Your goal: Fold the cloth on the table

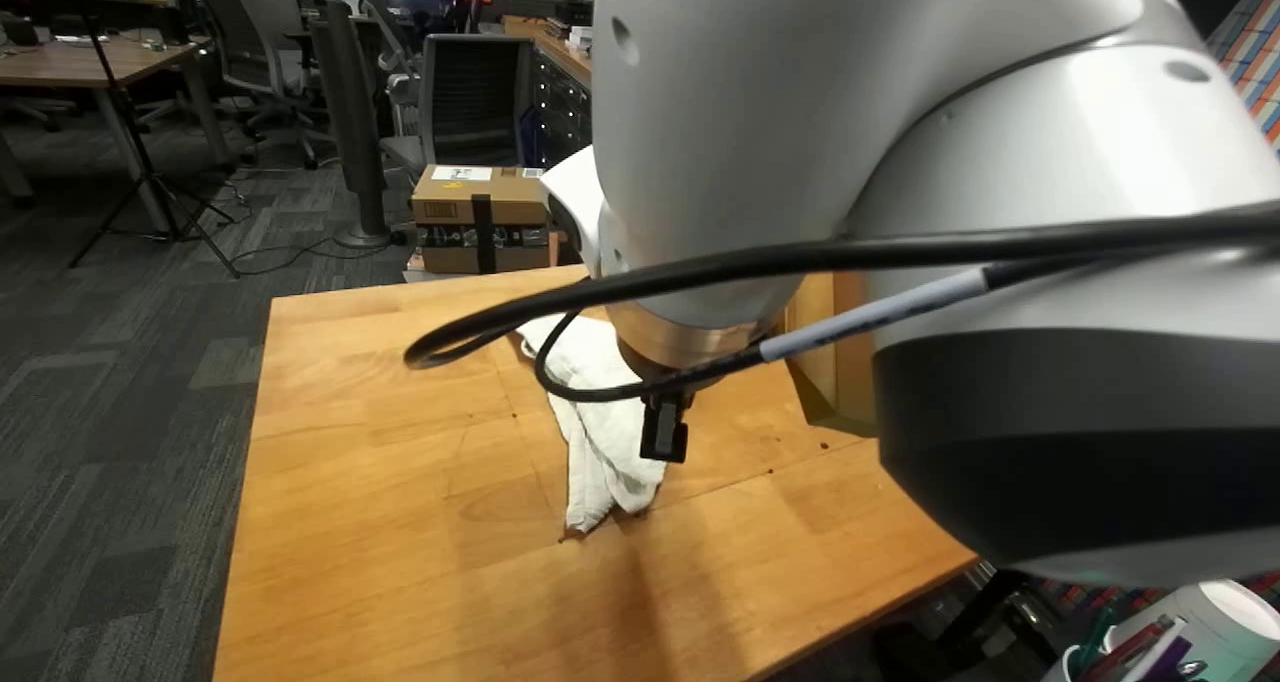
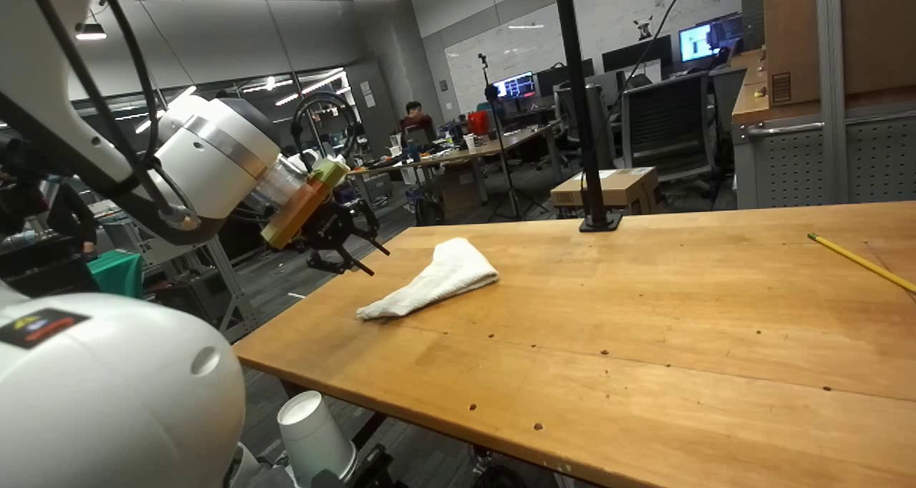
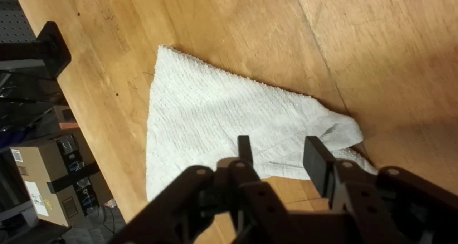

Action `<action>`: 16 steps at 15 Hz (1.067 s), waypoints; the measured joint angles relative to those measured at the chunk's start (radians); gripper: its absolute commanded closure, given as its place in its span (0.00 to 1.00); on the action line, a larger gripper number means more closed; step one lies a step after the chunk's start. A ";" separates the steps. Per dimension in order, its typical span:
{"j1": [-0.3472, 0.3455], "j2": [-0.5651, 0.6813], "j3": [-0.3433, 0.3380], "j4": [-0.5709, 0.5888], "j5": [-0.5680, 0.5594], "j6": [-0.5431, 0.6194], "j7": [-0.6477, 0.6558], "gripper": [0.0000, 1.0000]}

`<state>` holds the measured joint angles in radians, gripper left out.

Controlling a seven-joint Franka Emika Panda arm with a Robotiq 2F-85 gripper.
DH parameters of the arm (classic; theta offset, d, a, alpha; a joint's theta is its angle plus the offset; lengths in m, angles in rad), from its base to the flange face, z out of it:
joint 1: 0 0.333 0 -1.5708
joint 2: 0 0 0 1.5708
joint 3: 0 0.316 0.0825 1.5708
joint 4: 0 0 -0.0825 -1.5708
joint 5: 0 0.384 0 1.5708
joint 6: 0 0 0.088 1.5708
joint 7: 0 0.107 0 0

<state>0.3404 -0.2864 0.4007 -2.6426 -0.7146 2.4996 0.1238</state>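
The white cloth (image 3: 207,108) lies on the light-brown wooden table (image 2: 644,295), folded into a tapering, roughly triangular shape. Its narrow end has a curled, layered tip in the wrist view. The cloth (image 2: 444,277) is seen whole in an exterior view; elsewhere the arm and its cable cover part of the cloth (image 1: 600,442). My gripper (image 3: 279,142) is over the narrow part of the cloth, its two black fingers apart with nothing between them. From the side, the gripper (image 2: 380,262) hangs tilted above the tabletop, and a gap separates its fingertips from the cloth.
A black pole base (image 2: 600,221) is fixed at the table's edge. A yellow pencil (image 2: 862,261) lies farther along the tabletop. Beyond the edge sits a cardboard box (image 1: 485,207). A black cable (image 1: 500,317) loops off the arm, and a white cup (image 2: 315,431) stands below the table.
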 measured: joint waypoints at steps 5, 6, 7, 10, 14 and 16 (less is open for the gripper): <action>0.003 0.000 -0.002 0.000 0.035 -0.027 -0.001 0.00; 0.003 0.000 -0.006 0.000 0.054 -0.034 -0.001 0.00; 0.002 0.000 -0.016 0.000 0.084 -0.039 -0.002 0.00; -0.023 -0.011 -0.067 0.000 0.160 -0.042 -0.003 0.00; -0.112 -0.076 -0.152 -0.017 0.193 -0.043 -0.003 0.00; -0.168 -0.121 -0.200 -0.037 0.193 -0.044 -0.021 0.00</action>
<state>0.1722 -0.4078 0.2005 -2.6793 -0.5216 2.4556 0.1032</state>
